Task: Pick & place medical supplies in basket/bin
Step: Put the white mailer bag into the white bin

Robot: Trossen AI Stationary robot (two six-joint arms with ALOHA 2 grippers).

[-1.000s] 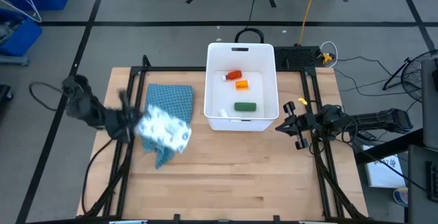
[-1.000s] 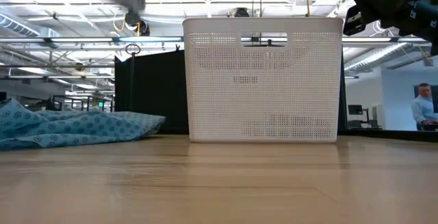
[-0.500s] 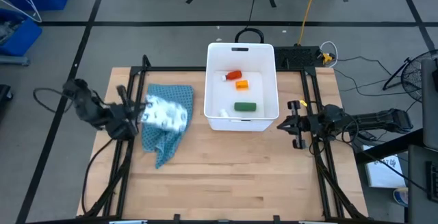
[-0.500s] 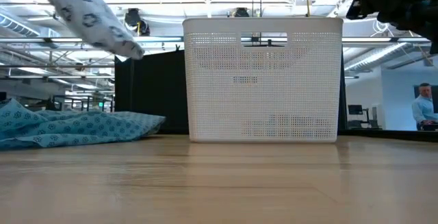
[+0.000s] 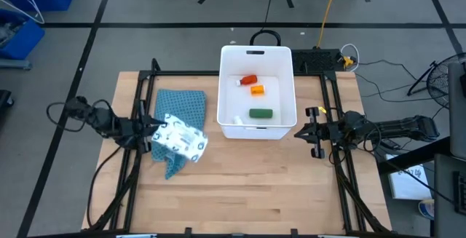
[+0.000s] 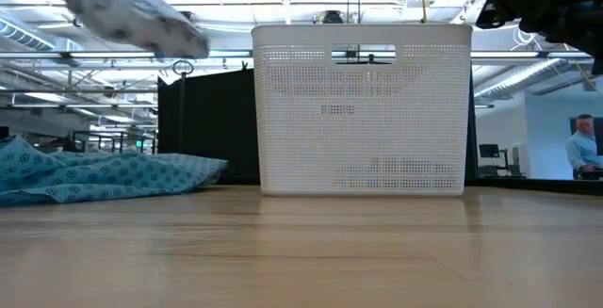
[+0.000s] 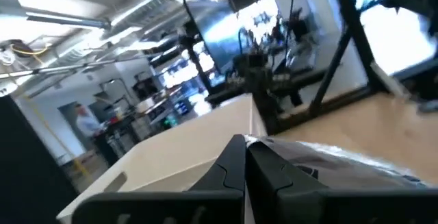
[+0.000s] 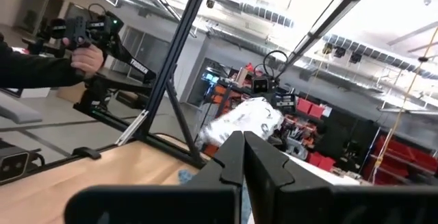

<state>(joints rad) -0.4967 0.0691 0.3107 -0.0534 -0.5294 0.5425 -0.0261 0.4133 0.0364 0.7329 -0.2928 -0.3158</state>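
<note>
My left gripper (image 5: 148, 131) is over the table's left part, shut on the flat white dotted packet (image 5: 179, 143), which hangs in the air above the blue patterned cloth (image 5: 180, 108). In the low view the packet (image 6: 122, 11) shows high up on the left. The white bin (image 5: 227, 85) stands at the far middle of the table. Inside it lie a red tube (image 5: 249, 80), an orange pill bottle (image 5: 256, 89), a green oblong piece (image 5: 261, 112) and a small white item (image 5: 237, 119). My right gripper (image 5: 307, 131) waits, shut, right of the bin. My left gripper pinches the packet between its two fingers at the packet's left end (image 7: 274, 148). The fingers (image 7: 233, 166) come level from the table's left. The packet is lifted clear and reaches out to the right past the fingertips, above the cloth.
The blue cloth (image 6: 94, 171) lies crumpled on the table left of the bin (image 6: 363, 110). Dark frame rails run along the table's left and right sides. Bare wood spreads across the near half. A person's hand (image 8: 85, 56) with a handle shows beyond the table.
My left gripper has kept its hold on the packet, swinging it toward the far edge and then back toward the near edge. The left arm's elbow has dropped toward the near side. The packet has stayed lifted above the cloth and has turned a little.
</note>
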